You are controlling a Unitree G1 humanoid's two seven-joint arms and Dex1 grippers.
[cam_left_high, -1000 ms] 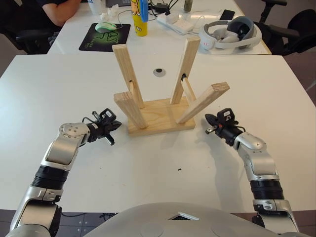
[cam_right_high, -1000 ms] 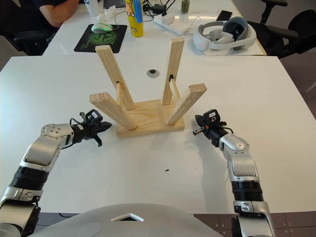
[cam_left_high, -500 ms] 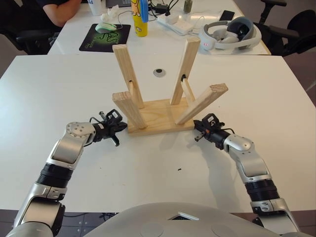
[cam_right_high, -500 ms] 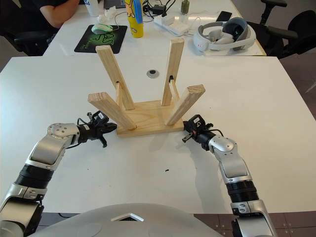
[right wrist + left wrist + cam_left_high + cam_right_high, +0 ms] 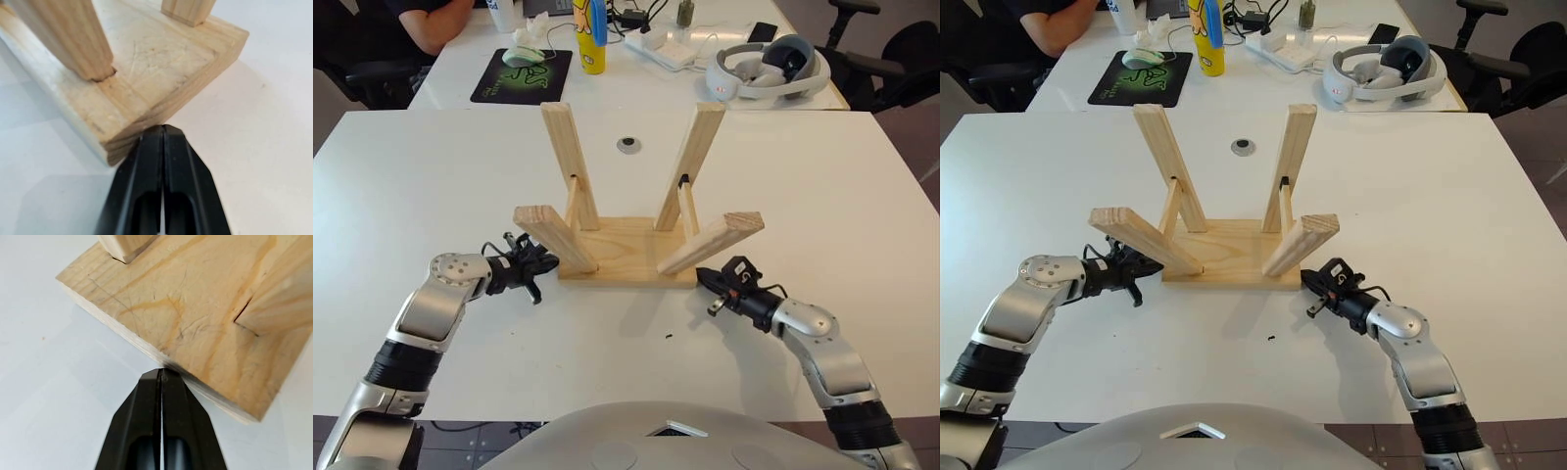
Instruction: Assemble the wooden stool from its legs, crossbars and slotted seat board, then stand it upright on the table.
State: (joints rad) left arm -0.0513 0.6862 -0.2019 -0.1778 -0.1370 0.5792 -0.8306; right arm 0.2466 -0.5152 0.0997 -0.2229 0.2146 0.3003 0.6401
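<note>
Stool (image 5: 626,257) rests inverted: pale wood, four legs (image 5: 564,157) splayed upward. Left gripper (image 5: 160,373) and right gripper (image 5: 163,129), both closed and empty, meet the seat board's (image 5: 161,58) edges.

Pale bare wood, matt, with clear grain and fine scratches, for the seat board (image 5: 626,257) and legs (image 5: 570,166). Smooth black plastic with a slight sheen for the left gripper (image 5: 160,377) and right gripper (image 5: 163,129). Smooth white matt table (image 5: 431,186).
</note>
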